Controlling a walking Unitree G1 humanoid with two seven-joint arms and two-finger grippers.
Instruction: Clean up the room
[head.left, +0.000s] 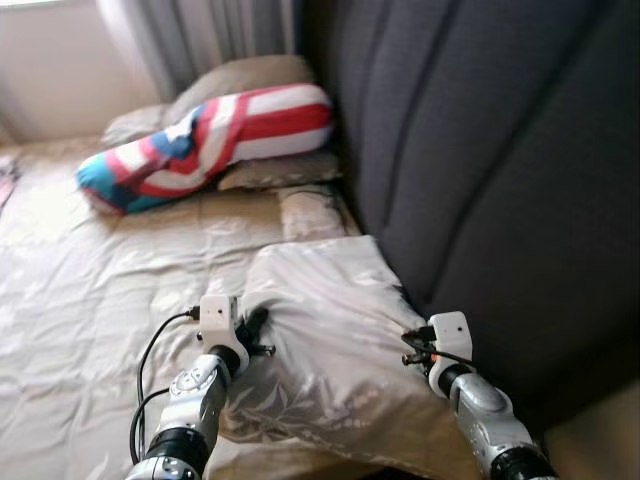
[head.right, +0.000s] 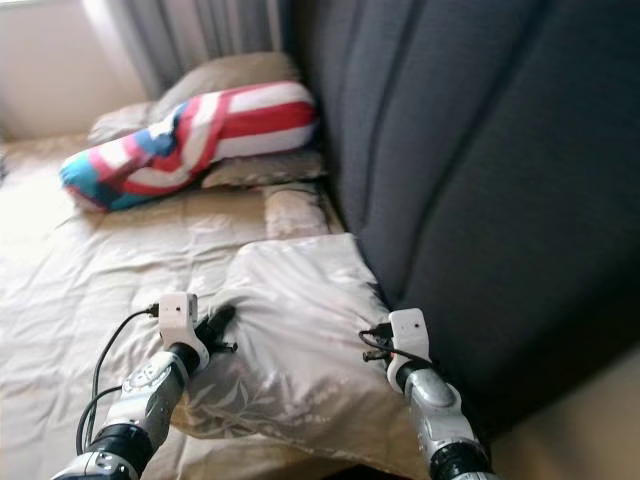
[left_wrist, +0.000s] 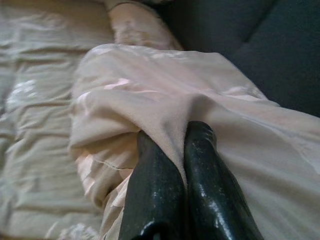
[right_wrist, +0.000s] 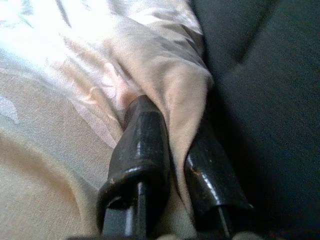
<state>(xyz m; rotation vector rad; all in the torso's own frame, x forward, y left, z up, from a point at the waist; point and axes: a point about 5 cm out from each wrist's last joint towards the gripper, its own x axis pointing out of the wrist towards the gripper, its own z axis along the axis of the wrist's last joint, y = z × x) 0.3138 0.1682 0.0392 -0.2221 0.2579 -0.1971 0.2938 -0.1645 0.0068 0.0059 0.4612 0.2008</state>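
The left gripper (left_wrist: 182, 145) is closed on a fold of the beige pillow (head.left: 330, 330), fabric pinched between both black fingers. The right gripper (right_wrist: 172, 145) is likewise clamped on the pillow's opposite edge, hard against the dark headboard (head.left: 500, 150). The pillow lies on the bed (head.left: 90, 300). Farther up the bed, a striped red, white and blue pillow (head.left: 210, 145) rests on two more beige pillows.
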